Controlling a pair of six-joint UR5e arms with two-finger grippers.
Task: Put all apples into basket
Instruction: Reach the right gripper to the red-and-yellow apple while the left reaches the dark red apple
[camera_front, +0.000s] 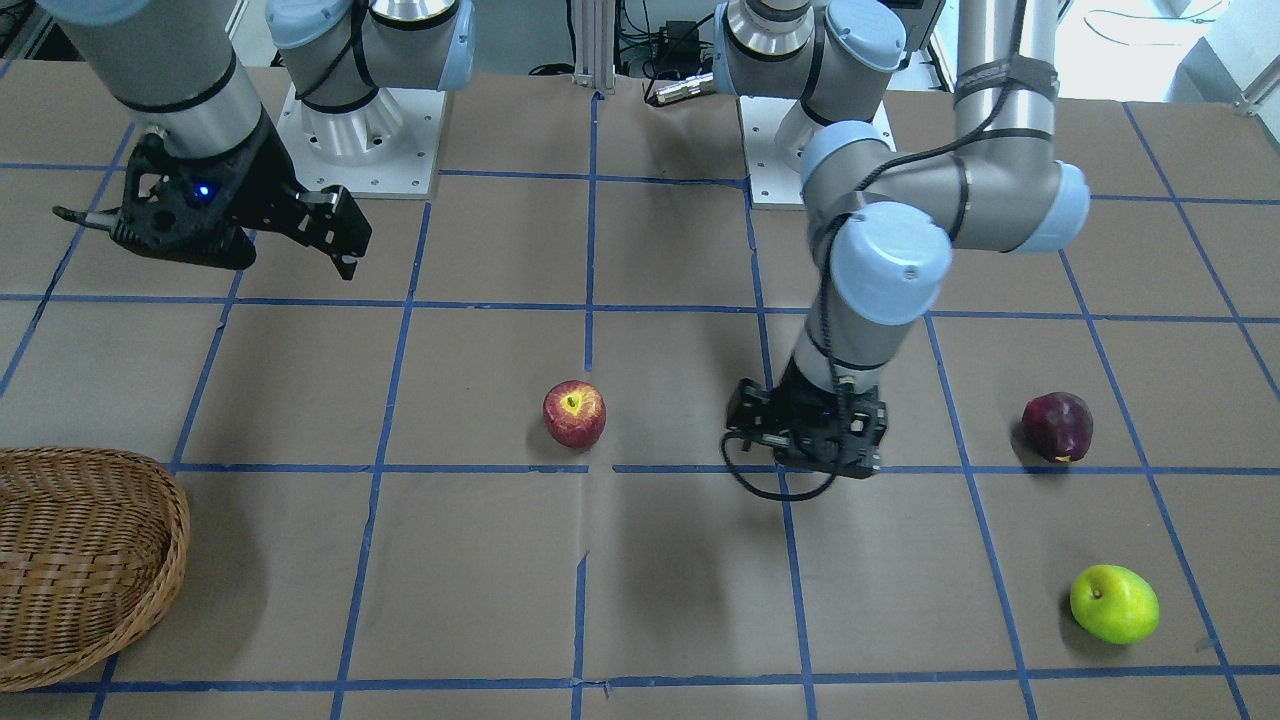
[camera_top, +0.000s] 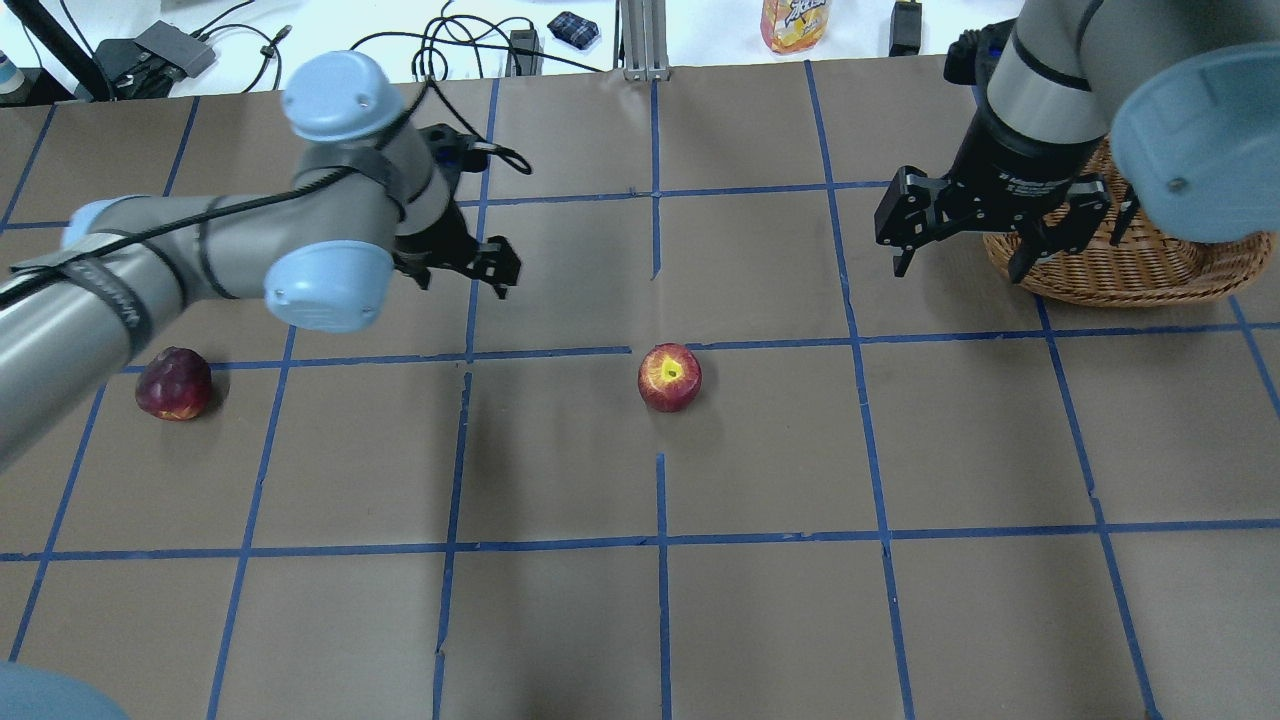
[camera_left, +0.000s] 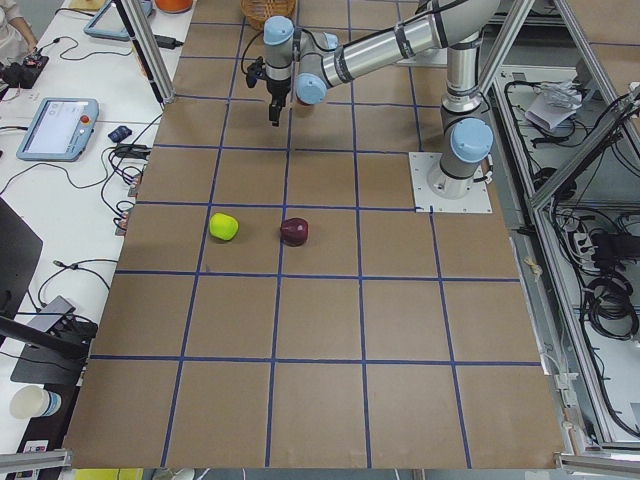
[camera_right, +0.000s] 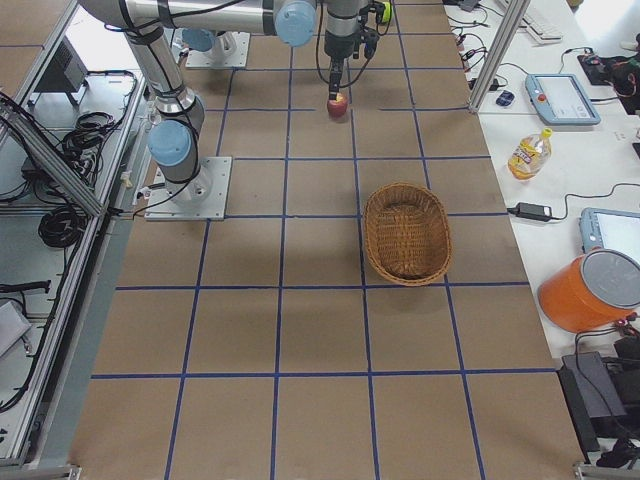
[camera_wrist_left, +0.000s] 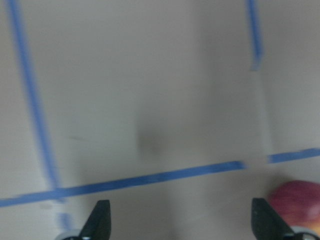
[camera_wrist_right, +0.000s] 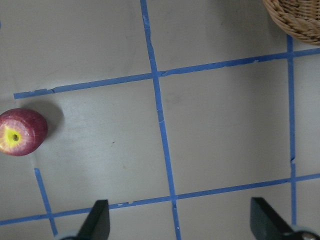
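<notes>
The red apple (camera_front: 574, 413) with a yellow stem patch lies mid-table; it also shows in the overhead view (camera_top: 669, 377) and the right wrist view (camera_wrist_right: 22, 132). The dark maroon apple (camera_front: 1057, 427) and the yellow-green apple (camera_front: 1113, 603) lie on my left side. The wicker basket (camera_front: 80, 560) stands empty on my right side, and its rim shows in the overhead view (camera_top: 1120, 275). My left gripper (camera_top: 460, 278) is open and empty above the table between the red and maroon apples. My right gripper (camera_top: 960, 258) is open and empty, raised beside the basket.
Brown paper with a blue tape grid covers the table (camera_top: 760, 450). A juice bottle (camera_top: 795, 22), cables and tablets lie beyond the far edge. The arm base plates (camera_front: 360, 130) stand at the robot's edge.
</notes>
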